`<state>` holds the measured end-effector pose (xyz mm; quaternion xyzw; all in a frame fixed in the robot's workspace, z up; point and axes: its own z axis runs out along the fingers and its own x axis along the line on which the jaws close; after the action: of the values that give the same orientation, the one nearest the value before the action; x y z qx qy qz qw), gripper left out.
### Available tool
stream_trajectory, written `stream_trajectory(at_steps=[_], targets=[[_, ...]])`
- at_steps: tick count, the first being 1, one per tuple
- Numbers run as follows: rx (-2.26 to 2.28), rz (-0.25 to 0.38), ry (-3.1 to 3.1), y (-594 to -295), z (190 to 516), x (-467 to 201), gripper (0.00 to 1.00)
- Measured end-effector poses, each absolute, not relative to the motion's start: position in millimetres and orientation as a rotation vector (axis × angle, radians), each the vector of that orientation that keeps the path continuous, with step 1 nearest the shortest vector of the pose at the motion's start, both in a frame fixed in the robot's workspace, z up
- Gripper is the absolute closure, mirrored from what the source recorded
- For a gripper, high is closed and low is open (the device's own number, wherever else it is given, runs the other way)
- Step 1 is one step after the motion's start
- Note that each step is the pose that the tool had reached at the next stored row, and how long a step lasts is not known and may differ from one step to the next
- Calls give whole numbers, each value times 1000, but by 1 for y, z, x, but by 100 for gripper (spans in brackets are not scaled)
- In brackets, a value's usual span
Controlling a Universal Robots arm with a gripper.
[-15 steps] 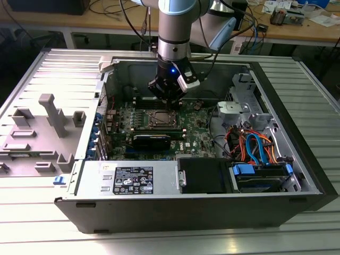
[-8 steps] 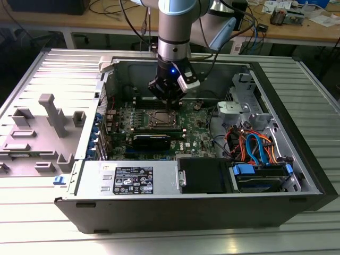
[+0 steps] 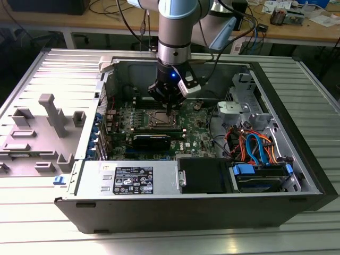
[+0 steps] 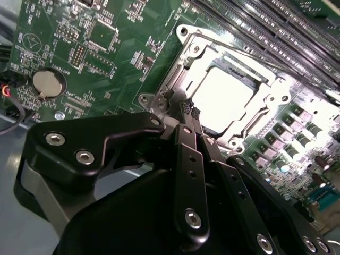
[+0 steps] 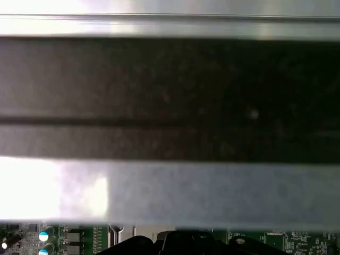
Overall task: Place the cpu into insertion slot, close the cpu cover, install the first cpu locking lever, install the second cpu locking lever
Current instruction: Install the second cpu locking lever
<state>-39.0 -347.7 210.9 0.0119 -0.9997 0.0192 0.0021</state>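
An open computer case (image 3: 265,202) is lying on its side on a ribbed metal table (image 3: 159,239), and it is holding a green motherboard (image 3: 196,135), a boxy silver power supply (image 3: 127,178) and a tangle of orange and blue cables (image 3: 255,146).

The gripper (image 3: 170,108) is hanging down inside the case, its black fingers (image 4: 190,159) drawn together at the tips and pressing at the edge of the socket (whether they are pinching anything there I cannot tell).

In the second wrist view the cpu (image 4: 223,101) is sitting flat in the socket, its metal top glaring bright and smooth. The cpu cover (image 4: 183,64), a thin silver frame, is lying closed around it, with the chip showing through its square window. A round coin battery (image 4: 48,83) is sitting on the board well apart from the socket.
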Motion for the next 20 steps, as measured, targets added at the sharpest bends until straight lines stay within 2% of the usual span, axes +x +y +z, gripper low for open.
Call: stream_trajectory(at_steps=[20], targets=[[37, 61, -3136, -363, 222, -39, 89]])
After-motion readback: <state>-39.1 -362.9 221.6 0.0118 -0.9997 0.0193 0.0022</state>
